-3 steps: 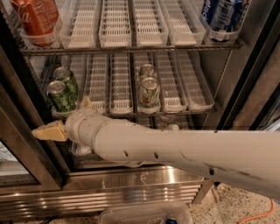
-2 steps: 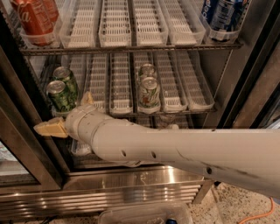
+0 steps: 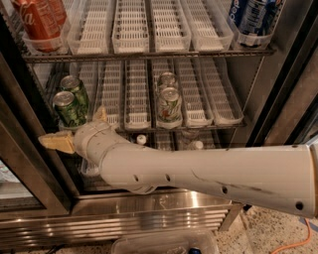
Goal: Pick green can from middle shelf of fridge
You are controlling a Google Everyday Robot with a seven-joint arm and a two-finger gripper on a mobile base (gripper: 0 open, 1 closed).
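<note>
Two green cans stand at the left end of the middle shelf (image 3: 198, 128) of the fridge (image 3: 149, 211), the front one (image 3: 67, 108) and a second one (image 3: 76, 88) right behind it. My gripper (image 3: 75, 128) is on the end of the white arm, just below and in front of the front green can. It is open: one tan finger (image 3: 54, 142) points left and the other (image 3: 101, 114) points up beside the can's right side. Nothing is held. The arm hides the lower shelf.
Two pale cans (image 3: 170, 105) stand in a middle lane of the same shelf. Red cola cans (image 3: 37, 20) are on the upper shelf at left, blue cans (image 3: 253, 14) at right. Dark door frames (image 3: 30, 163) flank the opening. A clear plastic bin (image 3: 164, 244) lies on the floor.
My gripper has edged closer to the front green can. The cans have not moved.
</note>
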